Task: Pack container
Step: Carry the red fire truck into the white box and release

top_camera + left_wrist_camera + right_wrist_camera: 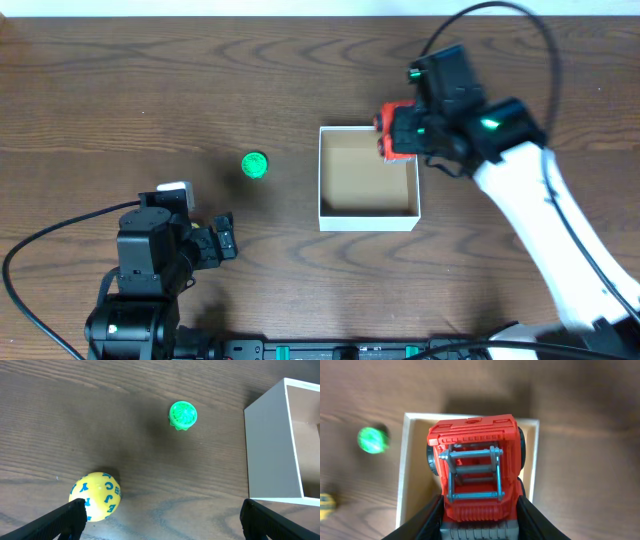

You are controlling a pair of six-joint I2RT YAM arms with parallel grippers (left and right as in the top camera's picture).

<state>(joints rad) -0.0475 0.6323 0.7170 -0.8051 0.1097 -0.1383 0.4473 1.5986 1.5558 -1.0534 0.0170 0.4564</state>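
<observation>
The red truck (pixel 475 460) hides most of the container (pixel 401 470) floor, and the picture's lower edge cuts off its rear. Left of the container, the green ball (pixel 372 440) is blurred and the yellow ball (pixel 326 505) cropped. The left wrist view crops the container's right side.

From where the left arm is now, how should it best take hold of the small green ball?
Come from straight above and close across the widest middle of the green ball. It looks round, so no side is better, and it lies free, apart from the yellow ball and the container.
</observation>
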